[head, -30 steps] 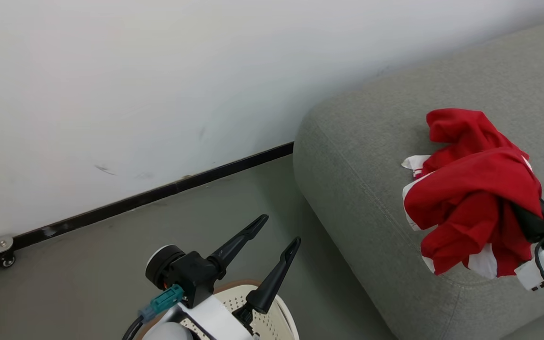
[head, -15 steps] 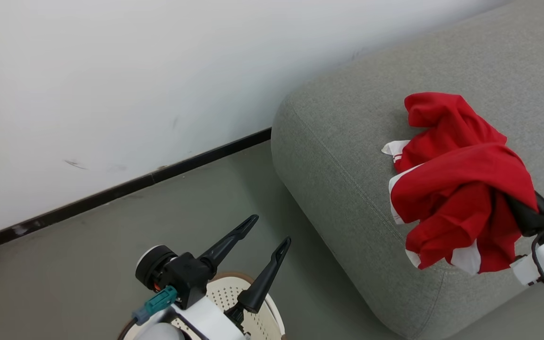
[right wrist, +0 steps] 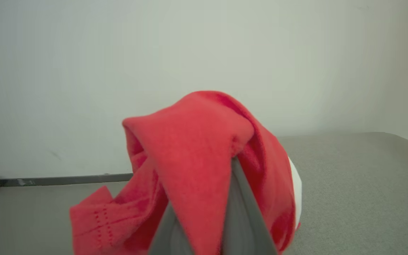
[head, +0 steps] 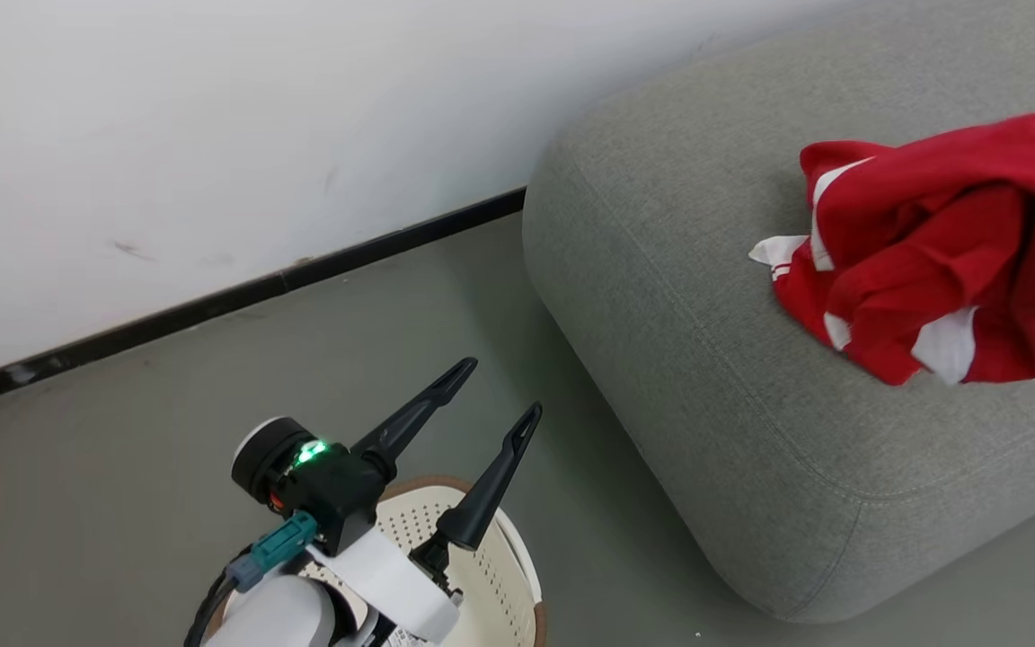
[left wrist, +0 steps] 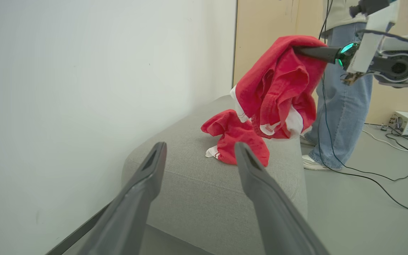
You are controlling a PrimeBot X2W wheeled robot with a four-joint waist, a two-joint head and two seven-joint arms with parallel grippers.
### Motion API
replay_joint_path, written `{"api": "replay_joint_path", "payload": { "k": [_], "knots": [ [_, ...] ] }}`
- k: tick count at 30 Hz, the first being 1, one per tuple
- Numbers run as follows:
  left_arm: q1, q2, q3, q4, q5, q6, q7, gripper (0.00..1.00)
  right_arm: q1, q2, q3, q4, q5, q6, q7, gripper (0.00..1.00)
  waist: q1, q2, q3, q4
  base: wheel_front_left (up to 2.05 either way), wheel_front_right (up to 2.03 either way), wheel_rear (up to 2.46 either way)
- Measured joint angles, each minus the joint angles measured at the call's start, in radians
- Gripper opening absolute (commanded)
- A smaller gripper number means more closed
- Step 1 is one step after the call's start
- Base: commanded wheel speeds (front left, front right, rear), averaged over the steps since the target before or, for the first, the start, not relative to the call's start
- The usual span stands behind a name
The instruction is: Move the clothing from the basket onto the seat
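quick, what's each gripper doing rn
left gripper: open, empty
right gripper: closed, holding clothing

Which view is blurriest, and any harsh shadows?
Right wrist view: blurriest, the clothing draped close to the lens is soft. Left wrist view: the left gripper looks slightly soft near the lens. Head view: sharp, even light, only a faint shadow on the seat.

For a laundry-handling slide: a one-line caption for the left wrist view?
Right gripper holds a red garment above the grey seat, where a second garment lies; open left gripper in foreground.
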Motion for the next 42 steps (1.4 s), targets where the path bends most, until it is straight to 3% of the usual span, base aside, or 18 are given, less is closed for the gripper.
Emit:
{"api": "replay_joint_path", "payload": {
  "k": [18, 28, 32, 42],
  "knots": [
    [-0.101, 0.015, 0.01, -0.105, 0.029, 0.009, 0.054, 1.0, -0.237, -0.046, -0.078, 0.158, -0.035, 0.0, 0.046, 0.0, 0.0, -0.0001, 0.15, 0.066, 0.0, 0.0, 0.0],
    [-0.163, 0.021, 0.002, -0.141, 0.05, 0.009, 0.086, 1.0, -0.274, -0.047, -0.151, 0.3, -0.025, 0.0, 0.016, 0.0, 0.0, -0.0001, 0.227, 0.097, 0.0, 0.0, 0.0],
    [-0.176, 0.02, -0.004, -0.144, 0.061, 0.009, 0.094, 1.0, -0.268, -0.026, -0.153, 0.353, -0.027, 0.0, -0.008, 0.0, 0.0, -0.0002, 0.26, 0.11, 0.0, 0.0, 0.0],
    [-0.223, 0.015, -0.041, -0.134, 0.07, -0.001, 0.108, 1.0, -0.225, 0.1, -0.134, 0.415, -0.026, 0.0, -0.04, 0.0, 0.0, -0.0001, 0.334, 0.13, 0.0, 0.0, 0.0]
  ]
}}
